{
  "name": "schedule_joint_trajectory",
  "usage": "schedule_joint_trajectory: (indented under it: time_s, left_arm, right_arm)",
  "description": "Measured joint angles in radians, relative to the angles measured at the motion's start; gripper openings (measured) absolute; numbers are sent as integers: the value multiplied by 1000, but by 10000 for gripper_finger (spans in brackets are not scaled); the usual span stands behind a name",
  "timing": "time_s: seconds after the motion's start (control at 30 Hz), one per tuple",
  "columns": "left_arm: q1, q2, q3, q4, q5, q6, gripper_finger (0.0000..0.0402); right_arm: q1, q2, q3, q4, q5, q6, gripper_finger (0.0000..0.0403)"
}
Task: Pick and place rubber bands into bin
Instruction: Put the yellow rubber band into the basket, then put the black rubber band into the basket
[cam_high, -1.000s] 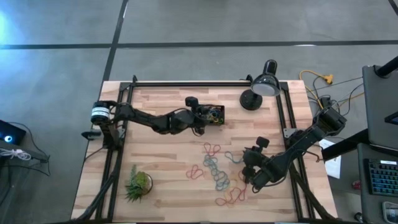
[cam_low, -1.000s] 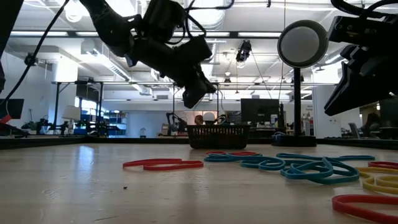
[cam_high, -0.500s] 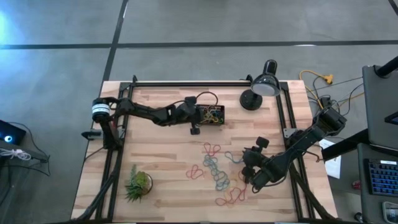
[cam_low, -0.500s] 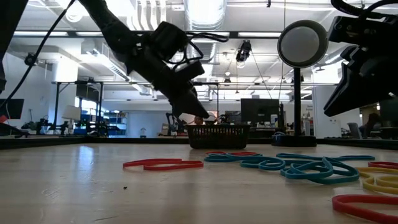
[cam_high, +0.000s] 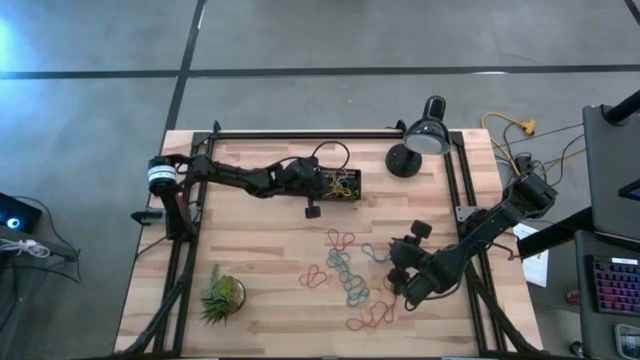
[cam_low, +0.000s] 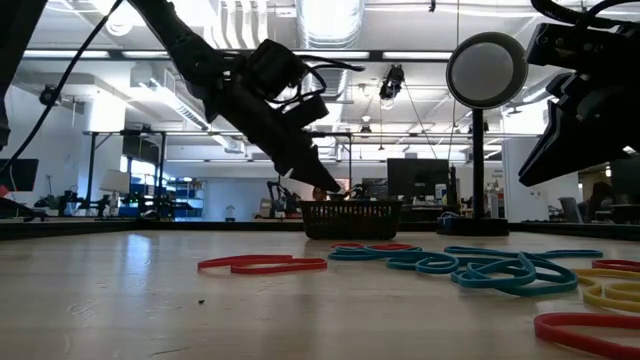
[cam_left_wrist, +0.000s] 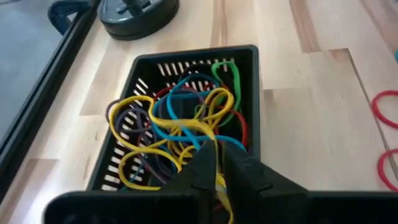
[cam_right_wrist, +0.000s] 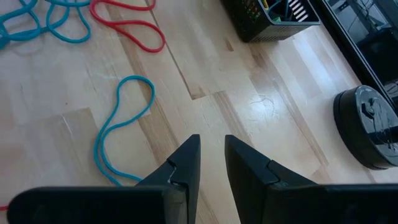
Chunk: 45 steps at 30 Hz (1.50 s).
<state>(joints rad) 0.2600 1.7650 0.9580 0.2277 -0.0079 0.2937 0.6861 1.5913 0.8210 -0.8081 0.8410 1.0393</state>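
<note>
The black slotted bin (cam_high: 340, 183) (cam_left_wrist: 186, 57) stands on the far middle of the table, heaped with yellow, blue, red and green rubber bands (cam_left_wrist: 180, 118). My left gripper (cam_high: 323, 186) (cam_left_wrist: 219, 158) dips into its left end, shut on a yellow band. More rubber bands (cam_high: 345, 270) (cam_low: 470, 265) lie loose on the wood nearer the front. My right gripper (cam_high: 398, 268) (cam_right_wrist: 211, 152) hovers over bare wood to their right, narrowly open and holding nothing, with a teal band (cam_right_wrist: 124, 118) just beyond its fingertips. My left gripper pinches a yellow rubber band (cam_left_wrist: 202, 132) between its two fingers. The fingers slant down from above into the bin. The strand runs from the fingers into the heap of bands in the bin, and another bit of yellow shows behind the fingertips.
A black desk lamp (cam_high: 418, 140) with a round base (cam_left_wrist: 140, 12) (cam_right_wrist: 370, 124) stands right of the bin at the far edge. A spiky green plant (cam_high: 222, 297) sits at the near left. Black frame rails (cam_high: 185, 270) line the table's sides. Bare wood lies between bin and loose bands.
My left gripper has moved down, tipping its fingers into the bin's left end; over the last half second it has hardly moved. My right gripper has kept still, and the loose bands lie as before.
</note>
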Motion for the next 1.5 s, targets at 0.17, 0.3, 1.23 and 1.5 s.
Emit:
schedule_joint_trajectory:
  time_s: [0.17, 0.3, 1.23, 1.5]
  left_arm:
    - [0, 0, 4, 30, -13, 2, 66]
    - [0, 0, 9, 43, -23, 1, 104]
    - [-153, -676, -462, 292, -77, 112, 132]
    - [-208, -841, -597, 358, -34, -17, 132]
  right_arm:
    - [0, 0, 1, 0, 0, -3, 68]
    - [1, 0, 1, 0, 0, -12, 68]
    - [-46, 0, -22, 36, 49, -2, 68]
    - [-95, 0, 13, 164, 40, -118, 68]
